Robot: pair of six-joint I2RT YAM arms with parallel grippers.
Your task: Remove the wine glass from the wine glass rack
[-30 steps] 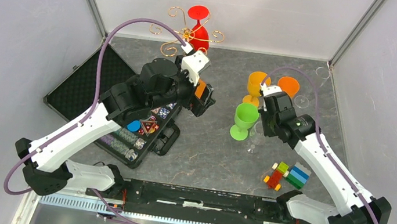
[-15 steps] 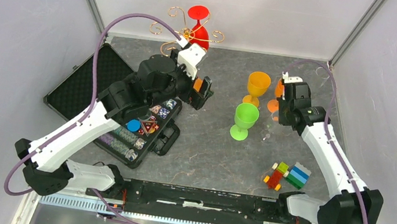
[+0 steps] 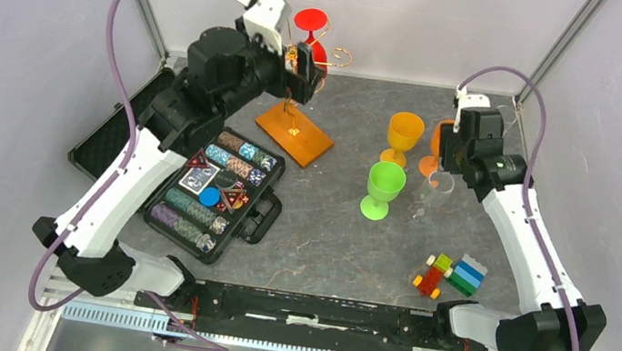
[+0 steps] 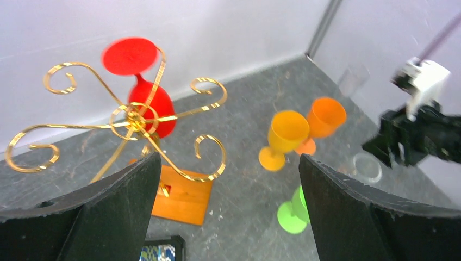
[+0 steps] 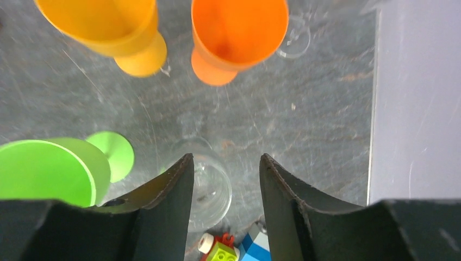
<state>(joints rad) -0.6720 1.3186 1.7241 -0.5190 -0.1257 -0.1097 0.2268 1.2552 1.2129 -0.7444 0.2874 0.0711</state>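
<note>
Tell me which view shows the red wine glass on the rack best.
Left wrist: the red wine glass hangs upside down in the gold rack, foot and bowl both visible. Top external shows its foot, with the bowl partly behind the left tool. Right wrist misses it.

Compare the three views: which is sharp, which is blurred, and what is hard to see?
Top view: evenly lit and sharp, though the clear glass barely shows. Left wrist view: the red glass at the gold rack looks soft. Right wrist view: the clear glass is faint against the grey table.

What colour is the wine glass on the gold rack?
Red. The wine glass shows best in the left wrist view.
</note>
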